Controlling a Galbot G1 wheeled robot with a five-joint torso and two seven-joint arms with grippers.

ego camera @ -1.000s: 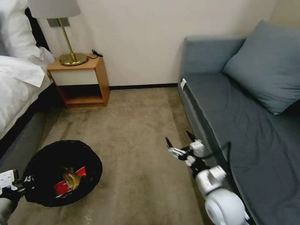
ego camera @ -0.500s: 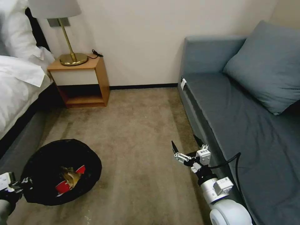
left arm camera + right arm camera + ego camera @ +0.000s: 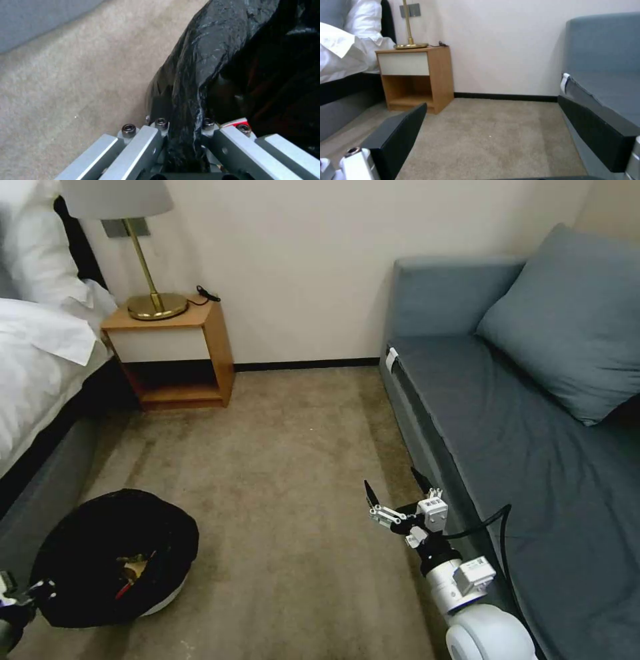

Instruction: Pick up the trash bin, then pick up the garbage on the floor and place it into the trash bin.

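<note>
The trash bin (image 3: 175, 532), white with a glossy black liner, is at the lower left on the carpet beside the bed. My left gripper (image 3: 30, 590) is shut on its near rim. In the left wrist view its fingers (image 3: 146, 140) pinch the black liner (image 3: 200, 62). Inside the bin lies garbage: a tan paper piece (image 3: 133, 565) and a red packet (image 3: 125, 588). My right gripper (image 3: 391, 480) hovers open and holds nothing, low over the carpet next to the sofa front. Its dark fingers (image 3: 398, 136) stand wide apart in the right wrist view.
A grey-blue sofa (image 3: 533, 447) with a cushion runs along the right. A wooden nightstand (image 3: 177, 357) with a brass lamp (image 3: 150, 280) stands by the far wall. The bed (image 3: 40, 373) lines the left. Bare carpet (image 3: 287, 460) lies between them.
The bin has moved down and to the left in my left gripper, and its white body now shows. The right gripper drew back a little a second ago, then stayed put.
</note>
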